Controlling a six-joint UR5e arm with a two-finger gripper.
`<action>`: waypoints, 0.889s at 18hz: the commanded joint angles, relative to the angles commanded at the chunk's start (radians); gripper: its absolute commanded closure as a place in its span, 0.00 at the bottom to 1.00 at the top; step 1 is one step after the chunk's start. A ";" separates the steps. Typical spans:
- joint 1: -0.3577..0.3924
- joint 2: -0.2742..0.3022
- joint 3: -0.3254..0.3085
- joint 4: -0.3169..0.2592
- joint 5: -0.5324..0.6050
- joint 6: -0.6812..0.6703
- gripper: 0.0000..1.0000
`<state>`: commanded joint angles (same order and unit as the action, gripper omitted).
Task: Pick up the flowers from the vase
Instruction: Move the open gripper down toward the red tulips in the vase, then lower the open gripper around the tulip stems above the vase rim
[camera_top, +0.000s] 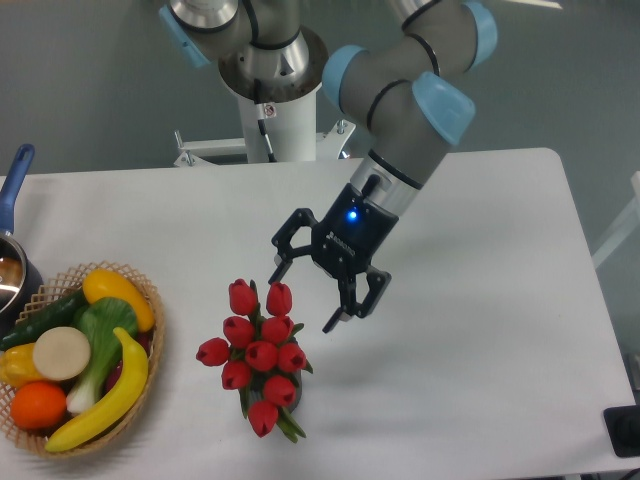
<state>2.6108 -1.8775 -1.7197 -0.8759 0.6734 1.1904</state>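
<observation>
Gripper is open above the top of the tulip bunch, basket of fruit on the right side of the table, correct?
Not quite. The wicker basket sits at the left side of the table, not the right, as the camera view shows. The rest stands: the gripper is open, just above the upper end of the flowers.
</observation>
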 joint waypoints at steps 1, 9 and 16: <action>-0.005 -0.011 0.005 0.003 0.000 0.002 0.00; -0.035 -0.045 0.054 0.015 0.011 0.006 0.00; -0.038 -0.054 0.040 0.026 0.018 0.040 0.00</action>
<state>2.5725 -1.9312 -1.6797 -0.8498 0.6918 1.2302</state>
